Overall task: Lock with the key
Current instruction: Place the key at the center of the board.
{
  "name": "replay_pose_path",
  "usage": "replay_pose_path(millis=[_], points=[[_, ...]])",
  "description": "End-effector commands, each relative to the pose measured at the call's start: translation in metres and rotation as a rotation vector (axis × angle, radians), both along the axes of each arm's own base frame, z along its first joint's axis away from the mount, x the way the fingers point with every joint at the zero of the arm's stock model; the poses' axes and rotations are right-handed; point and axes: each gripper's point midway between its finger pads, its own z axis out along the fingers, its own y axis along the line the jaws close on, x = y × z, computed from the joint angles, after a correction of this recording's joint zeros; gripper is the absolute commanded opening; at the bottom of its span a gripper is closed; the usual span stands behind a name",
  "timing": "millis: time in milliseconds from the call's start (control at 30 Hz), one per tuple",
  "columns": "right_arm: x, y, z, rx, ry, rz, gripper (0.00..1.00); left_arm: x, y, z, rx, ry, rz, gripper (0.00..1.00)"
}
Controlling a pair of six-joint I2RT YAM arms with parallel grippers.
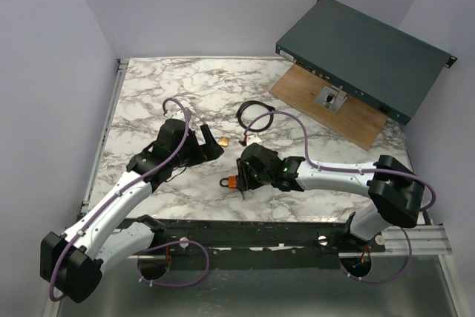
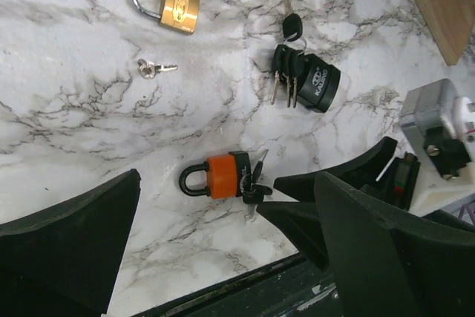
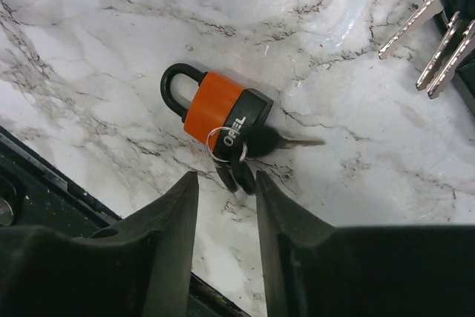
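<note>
Right hand [image 3: 225, 187] by one orange padlock [image 3: 219, 105]; one brass padlock [image 2: 178, 7] apart.

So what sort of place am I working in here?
Probably a lab test cell: a marble-pattern table boxed in by plain white walls, with props laid out, an orange padlock, a brass padlock, a rack unit.

Enclosed cell, marble-patterned table.
White-and-grey veined tabletop [image 1: 148, 94] bounded by plain pale walls [image 1: 52, 72] at left, rear and right. Dark metal rail [image 1: 245, 231] along near edge. Wooden board [image 1: 349, 120] at far right, dark rack unit [image 1: 371, 50] tilted above it. Lighting even.
</note>
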Motion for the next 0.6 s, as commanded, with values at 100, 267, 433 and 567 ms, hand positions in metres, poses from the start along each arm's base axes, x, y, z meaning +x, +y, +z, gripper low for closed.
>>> replay_pose_path(millis=[100, 267, 433, 567], points=[[0.005, 0.002, 0.01, 0.016, -0.024, -0.033, 0.48, 0.0, 0.012, 0.041, 0.054, -0.103, -0.028, 0.98], [0.009, 0.004, 0.031, 0.044, -0.053, -0.038, 0.59, 0.0, 0.011, 0.063, 0.05, -0.144, -0.056, 0.99], [0.025, 0.004, 0.09, 0.116, -0.169, -0.072, 0.75, -0.002, 0.008, 0.091, 0.039, -0.198, -0.098, 0.98], [0.039, 0.003, 0.149, 0.177, -0.289, -0.093, 0.85, -0.002, 0.002, 0.124, 0.042, -0.237, -0.153, 0.98]])
